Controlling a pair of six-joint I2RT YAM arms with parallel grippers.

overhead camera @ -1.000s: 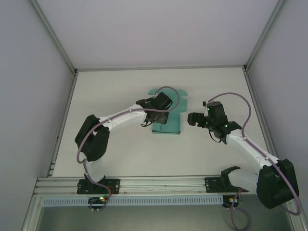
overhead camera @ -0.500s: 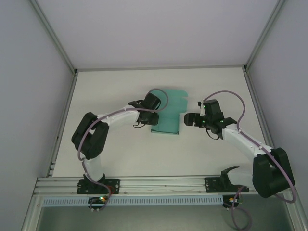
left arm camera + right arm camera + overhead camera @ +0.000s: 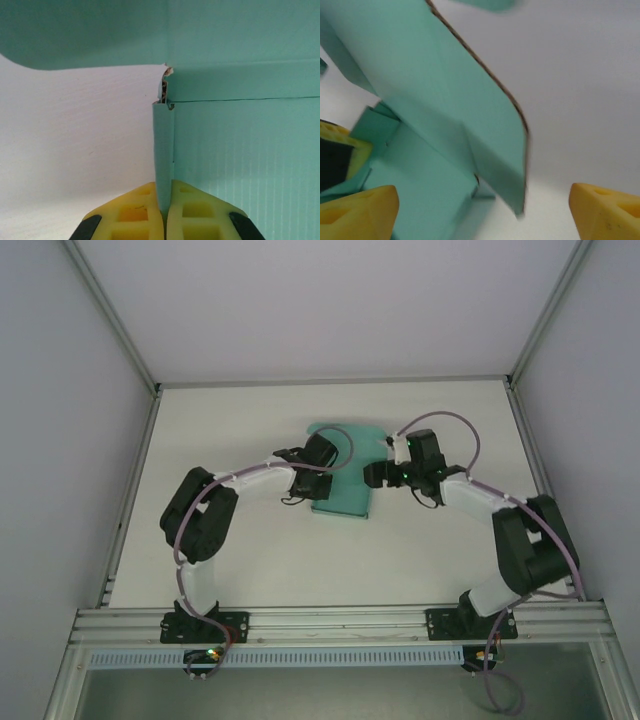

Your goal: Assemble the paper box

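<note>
Overhead, the box is seen near the middle of the white surface, flanked by both arms. The left end effector is set at its left edge, the right end effector at its right edge. The contact itself is masked there by the wrists, and purple cables are looped above them.

From the left wrist, the left end effector is shown closed on a thin upright wall of the box, with a yellow pad pressed against each side.

From the right wrist, the right end effector is seen spread wide, with nothing gripped. A raised, tilted flap of the box is placed ahead of it, between its fingers.
</note>
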